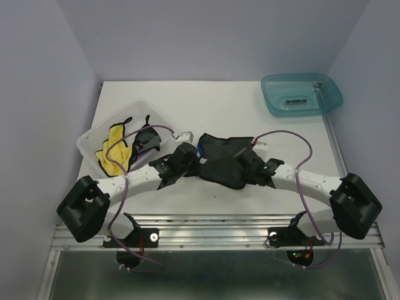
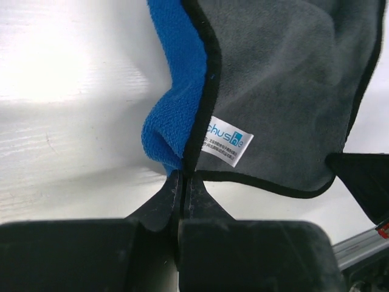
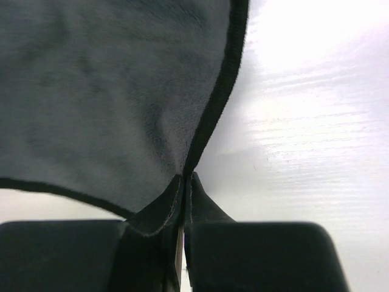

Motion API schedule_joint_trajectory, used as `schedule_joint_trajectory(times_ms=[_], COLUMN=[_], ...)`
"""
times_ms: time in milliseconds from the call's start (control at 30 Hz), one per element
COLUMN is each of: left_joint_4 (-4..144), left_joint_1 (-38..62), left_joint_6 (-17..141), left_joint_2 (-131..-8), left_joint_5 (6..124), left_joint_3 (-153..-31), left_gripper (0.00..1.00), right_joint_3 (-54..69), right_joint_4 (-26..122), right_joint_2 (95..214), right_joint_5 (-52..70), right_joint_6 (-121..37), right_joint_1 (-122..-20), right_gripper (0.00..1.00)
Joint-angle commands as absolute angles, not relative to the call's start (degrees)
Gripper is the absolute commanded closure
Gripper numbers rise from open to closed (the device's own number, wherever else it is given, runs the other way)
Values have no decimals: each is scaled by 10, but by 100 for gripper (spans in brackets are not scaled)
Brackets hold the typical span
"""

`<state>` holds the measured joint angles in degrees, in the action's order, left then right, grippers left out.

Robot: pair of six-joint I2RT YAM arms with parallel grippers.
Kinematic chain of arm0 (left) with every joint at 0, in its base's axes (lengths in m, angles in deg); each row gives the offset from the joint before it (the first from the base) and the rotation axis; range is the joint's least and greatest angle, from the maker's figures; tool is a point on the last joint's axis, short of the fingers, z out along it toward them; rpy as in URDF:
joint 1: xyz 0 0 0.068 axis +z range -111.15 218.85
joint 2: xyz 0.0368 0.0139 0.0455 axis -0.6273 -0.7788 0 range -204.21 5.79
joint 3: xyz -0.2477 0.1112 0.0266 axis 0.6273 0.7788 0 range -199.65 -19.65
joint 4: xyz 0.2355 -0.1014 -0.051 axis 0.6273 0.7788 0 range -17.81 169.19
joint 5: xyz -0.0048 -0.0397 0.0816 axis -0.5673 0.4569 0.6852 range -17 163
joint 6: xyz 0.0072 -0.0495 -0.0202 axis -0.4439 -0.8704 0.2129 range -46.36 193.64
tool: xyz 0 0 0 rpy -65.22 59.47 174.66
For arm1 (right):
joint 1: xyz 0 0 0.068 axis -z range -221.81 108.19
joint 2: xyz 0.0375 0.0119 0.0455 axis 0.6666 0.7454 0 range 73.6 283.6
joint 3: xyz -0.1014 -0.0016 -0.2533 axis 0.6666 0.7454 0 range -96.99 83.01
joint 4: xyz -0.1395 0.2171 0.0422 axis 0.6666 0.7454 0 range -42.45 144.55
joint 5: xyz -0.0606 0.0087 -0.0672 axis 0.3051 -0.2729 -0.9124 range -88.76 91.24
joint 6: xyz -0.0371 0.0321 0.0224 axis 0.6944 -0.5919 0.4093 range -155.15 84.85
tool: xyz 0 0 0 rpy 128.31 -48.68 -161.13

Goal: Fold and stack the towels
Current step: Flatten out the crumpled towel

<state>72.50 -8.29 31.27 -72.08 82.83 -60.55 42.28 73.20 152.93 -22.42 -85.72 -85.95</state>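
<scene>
Top cam high at near edge, looking down over whole surface (image 1: 219, 103); both wrist cams point-blank on same grey towel (image 1: 220, 161).

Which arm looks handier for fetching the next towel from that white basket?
Probably the left: the basket sits on its side, close beside the left pincer. The right pincer is across the grey towel, and both pinch its corners.

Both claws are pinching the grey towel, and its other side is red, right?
Not quite. The grey towel has a blue other side, not red, as the left wrist view shows. The left gripper and right gripper are indeed both pinching it.
</scene>
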Motion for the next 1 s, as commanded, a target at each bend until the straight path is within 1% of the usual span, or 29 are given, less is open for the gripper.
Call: schedule_joint_trajectory(times_ms=[0,100,167,267,333,433,533,600,633,667,700,733,767,800,867,900,967], left_joint_4=[695,699,703,706,710,721,736,739,739,739,739,740,746,752,775,818,854], left_joint_1=[-82,-82,-82,-82,-81,-80,-49,-24,6,22,38,61,69,72,72,72,72], left_joint_6=[330,345,351,359,359,356,358,359,360,368,373,381,398,406,421,433,437], left_joint_2=[-664,-622,-589,-549,-528,-528,-564,-611,-627,-665,-685,-704,-737,-753,-800,-815,-838], left_joint_5=[815,809,806,813,846,882,883,857,848,818,800,783,758,758,768,768,768], left_joint_3=[-644,-678,-706,-732,-738,-750,-781,-814,-827,-843,-883,-907,-963,-995,-1065,-1137,-1182], left_gripper=[100,100,100,100,100,100,100,100,100,100,100,100,100,100,100,100,100], right_joint_3=[348,324,299,271,255,228,205,189,180,156,142,128,98,84,33,-22,-55], right_joint_4=[750,723,716,715,730,749,734,723,718,709,706,695,682,668,679,697,700], right_joint_2=[1424,1360,1296,1263,1252,1261,1291,1327,1342,1356,1389,1404,1429,1429,1464,1478,1482], right_joint_5=[-294,-259,-226,-206,-222,-277,-314,-326,-321,-310,-268,-237,-170,-155,-154,-139,-116], right_joint_6=[-803,-745,-722,-701,-700,-702,-686,-663,-655,-644,-628,-620,-591,-578,-565,-552,-541], right_joint_1=[-872,-872,-872,-872,-872,-872,-870,-863,-857,-829,-807,-749,-722,-703,-689,-690,-689], right_gripper=[99,99,99,99,99,99,99,99,99,99,99,99,99,99,99,99,99])
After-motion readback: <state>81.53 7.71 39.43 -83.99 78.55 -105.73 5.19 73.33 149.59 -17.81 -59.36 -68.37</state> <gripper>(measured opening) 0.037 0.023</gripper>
